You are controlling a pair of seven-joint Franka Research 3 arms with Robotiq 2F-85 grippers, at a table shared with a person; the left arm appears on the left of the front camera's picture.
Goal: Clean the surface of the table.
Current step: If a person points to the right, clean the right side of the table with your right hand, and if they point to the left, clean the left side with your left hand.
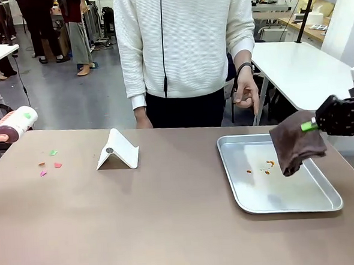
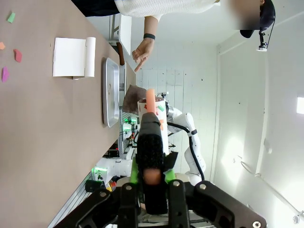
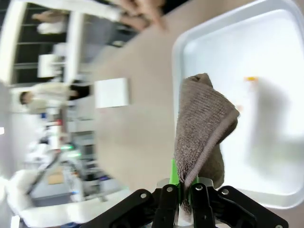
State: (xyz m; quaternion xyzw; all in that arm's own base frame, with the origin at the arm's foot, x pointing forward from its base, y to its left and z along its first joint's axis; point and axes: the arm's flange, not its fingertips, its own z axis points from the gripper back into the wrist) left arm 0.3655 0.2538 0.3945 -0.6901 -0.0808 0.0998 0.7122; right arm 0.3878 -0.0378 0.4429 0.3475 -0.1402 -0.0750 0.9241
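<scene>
The brown table [image 1: 170,217] carries a few small coloured scraps [image 1: 49,163] near its far left. In the left wrist view my left gripper [image 2: 152,186] is shut on the dark handle of a lint roller [image 2: 151,107] with a white roll and pink end. That roller [image 1: 11,124] pokes in at the left edge, above the table. My right gripper [image 1: 312,124] is shut on a brown cloth [image 1: 295,144] that hangs over the right part of the metal tray [image 1: 289,205]. In the right wrist view its fingers pinch the cloth [image 3: 202,128] above the tray [image 3: 266,42].
Orange smears [image 1: 266,166] mark the tray floor. A white folded card stand [image 1: 118,151] sits left of centre at the back. A person stands at the far side, one hand [image 1: 247,93] hanging above the tray's far edge. A white table [image 1: 299,65] is behind right.
</scene>
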